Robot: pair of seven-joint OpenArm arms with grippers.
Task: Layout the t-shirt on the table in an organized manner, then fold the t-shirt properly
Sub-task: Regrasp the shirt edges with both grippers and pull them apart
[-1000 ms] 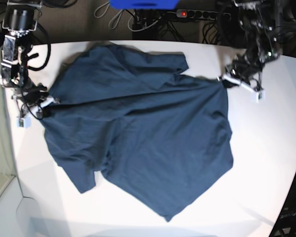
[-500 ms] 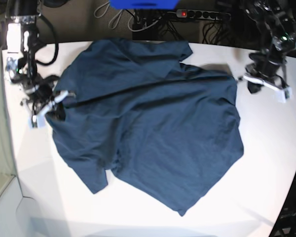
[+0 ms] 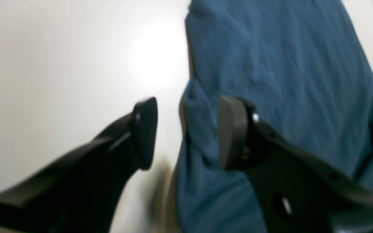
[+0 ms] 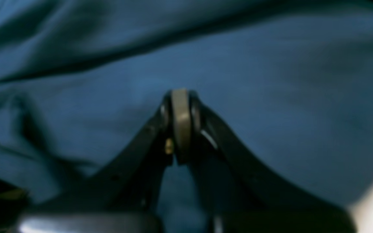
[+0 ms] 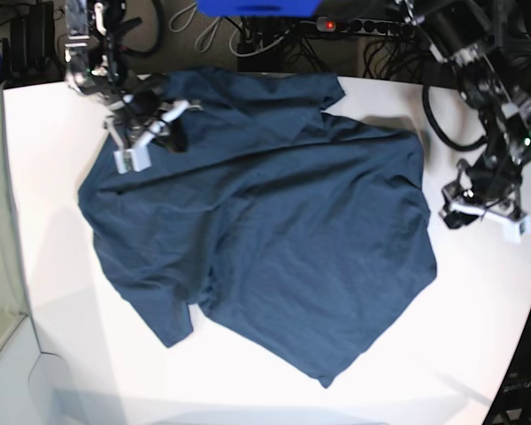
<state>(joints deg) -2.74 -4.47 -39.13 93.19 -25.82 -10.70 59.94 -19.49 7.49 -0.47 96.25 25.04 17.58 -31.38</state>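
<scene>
The dark navy-blue cloth t-shirt [image 5: 265, 230] lay rumpled across the middle of the large white table [image 5: 53, 266], the left gripper [image 3: 186, 132] spread and empty at its edge, while the right gripper [image 4: 180, 126], pressed together at upper left, risked bunching cloth.

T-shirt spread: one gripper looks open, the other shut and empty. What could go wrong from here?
1. The right gripper is shut and empty above the t-shirt near its top corner; lowered like that, it could drag the cloth askew and bunch it.
2. The left gripper stands open beside the shirt's edge; a blind regrasp may catch only table.
3. A sleeve is folded over at the top, and the lower hem lies crooked, so folding now would trap creases.
</scene>
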